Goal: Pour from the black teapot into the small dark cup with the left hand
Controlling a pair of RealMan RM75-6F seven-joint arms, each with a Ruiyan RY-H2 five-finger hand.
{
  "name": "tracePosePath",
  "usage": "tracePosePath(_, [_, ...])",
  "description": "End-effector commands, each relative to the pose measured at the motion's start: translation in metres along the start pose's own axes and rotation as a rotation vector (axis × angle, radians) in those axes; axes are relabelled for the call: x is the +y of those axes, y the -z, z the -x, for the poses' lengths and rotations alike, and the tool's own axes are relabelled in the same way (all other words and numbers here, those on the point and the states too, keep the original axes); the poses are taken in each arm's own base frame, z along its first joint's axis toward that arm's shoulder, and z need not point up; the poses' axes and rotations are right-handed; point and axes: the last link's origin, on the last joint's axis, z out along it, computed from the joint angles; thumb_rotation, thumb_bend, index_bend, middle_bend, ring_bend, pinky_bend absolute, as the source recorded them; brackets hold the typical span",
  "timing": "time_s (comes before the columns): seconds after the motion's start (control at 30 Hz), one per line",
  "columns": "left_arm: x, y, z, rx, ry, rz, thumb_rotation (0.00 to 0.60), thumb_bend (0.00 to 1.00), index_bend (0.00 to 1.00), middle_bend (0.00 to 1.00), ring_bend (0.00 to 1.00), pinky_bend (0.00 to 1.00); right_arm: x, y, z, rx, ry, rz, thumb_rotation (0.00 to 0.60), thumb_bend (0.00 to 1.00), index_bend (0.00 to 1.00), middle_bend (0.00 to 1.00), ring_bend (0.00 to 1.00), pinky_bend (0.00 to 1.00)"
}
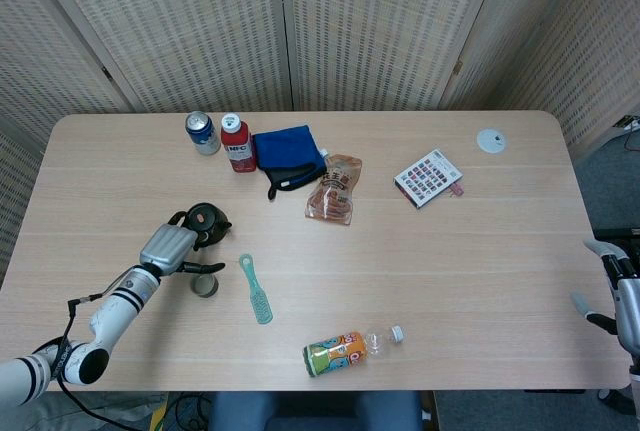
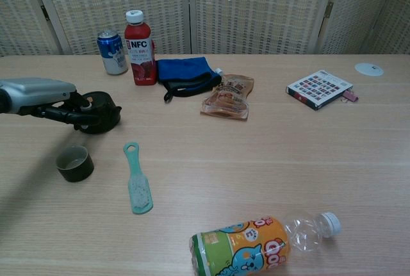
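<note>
The black teapot stands on the table at the left. My left hand is right beside it on its handle side, fingers stretched out toward the pot. One finger lies near the handle and another passes in front of the pot. I cannot tell whether any finger touches it. The small dark cup stands upright just in front of the hand. At the table's right edge, my right hand shows only in the head view, with its fingers apart and nothing in it.
A teal brush lies right of the cup. At the back left stand a blue can, a red NFC bottle and a blue cloth. A snack bag, a booklet and a lying orange bottle are further right.
</note>
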Motion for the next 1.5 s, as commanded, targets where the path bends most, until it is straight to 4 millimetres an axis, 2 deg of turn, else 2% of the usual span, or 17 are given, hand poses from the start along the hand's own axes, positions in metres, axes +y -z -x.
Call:
tracePosePath(0.03, [0.0, 0.0, 0.001, -0.005, -0.002, 0.004, 0.05, 0.07, 0.45, 0.46, 0.4, 0.0, 0.0, 0.0, 0.0, 0.0, 0.0, 0.0, 0.6, 0.15, 0.24, 0.27, 0.16, 0.18])
tracePosePath(0.3, [0.001, -0.001, 0.001, -0.013, 0.012, 0.005, 0.044, 0.07, 0.53, 0.54, 0.43, 0.0, 0.0, 0.0, 0.001, 0.0, 0.0, 0.005, 0.6, 0.15, 0.24, 0.27, 0.16, 0.18])
tracePosePath(1.0, [0.001, -0.005, -0.002, -0.014, 0.044, 0.005, 0.044, 0.07, 0.78, 0.83, 0.69, 0.0, 0.001, -0.002, 0.0, 0.015, -0.003, 0.007, 0.6, 0.15, 0.25, 0.27, 0.16, 0.18])
tracePosePath(1.27, [0.006, -0.008, -0.01, 0.05, 0.086, 0.029, 0.043, 0.07, 0.92, 0.99, 0.83, 0.0, 0.002, -0.003, 0.0, 0.023, -0.008, 0.007, 0.6, 0.15, 0.25, 0.27, 0.16, 0.18])
tracePosePath(1.5, [0.006, -0.013, -0.014, 0.101, 0.128, 0.03, 0.081, 0.07, 0.99, 1.0, 0.89, 0.0, 0.003, -0.004, 0.001, 0.023, -0.01, 0.012, 0.6, 0.16, 0.25, 0.27, 0.16, 0.17])
